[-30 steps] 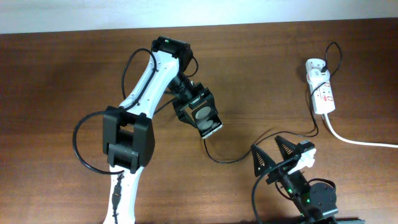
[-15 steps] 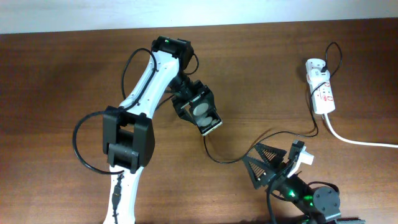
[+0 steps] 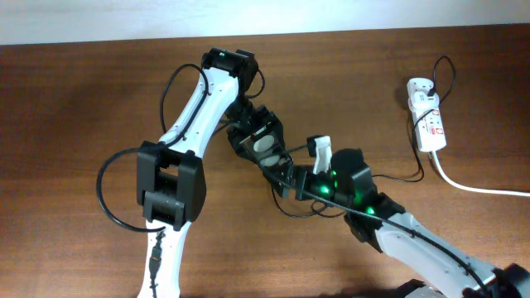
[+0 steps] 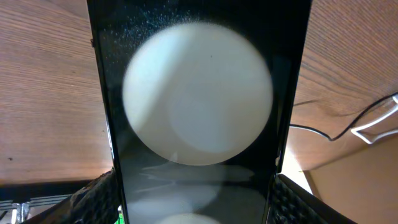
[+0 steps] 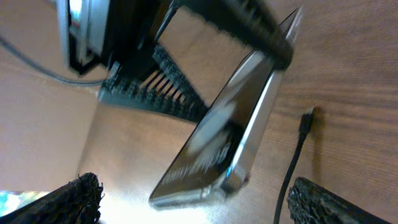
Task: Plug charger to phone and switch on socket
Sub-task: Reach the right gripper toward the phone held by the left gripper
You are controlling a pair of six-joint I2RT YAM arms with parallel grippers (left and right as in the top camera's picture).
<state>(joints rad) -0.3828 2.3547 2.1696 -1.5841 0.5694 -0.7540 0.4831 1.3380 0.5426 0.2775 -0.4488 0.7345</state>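
**Right arm has closed in on the phone; plug not yet picked up**

Change: a second ago the right end effector (image 5: 193, 194) hovered at the near desk edge, well clear of the work. It has now swung across, and hovers just beside the phone. Its fingers are spread wide with nothing between them: released.

Nearest to it: the phone (image 5: 231, 135), tilted with one long edge up. It is clamped between the fingers of the left end effector (image 4: 196, 202), which is grasping it. That arm has barely moved over the same second.

Just beyond the phone's lower corner: the plug tip of the charger (image 5: 305, 119). It lies on the desk, apart from the phone and not inserted. Its thin cable trails back under the right arm.

Reading: the approach is done. Grasping the tip and mating it to the phone's port are still to do.

Far to the right end effector's outer side: the socket (image 3: 427, 122) with its white adapter (image 3: 417, 86) and thick white cord (image 3: 484, 188). No arm is near it. Switch position too small to read; I judge it untouched.

Surface: brown wood-grain desk (image 3: 83, 99), with glare near the phone. Room: a pale strip beyond the far desk edge, nothing more visible.
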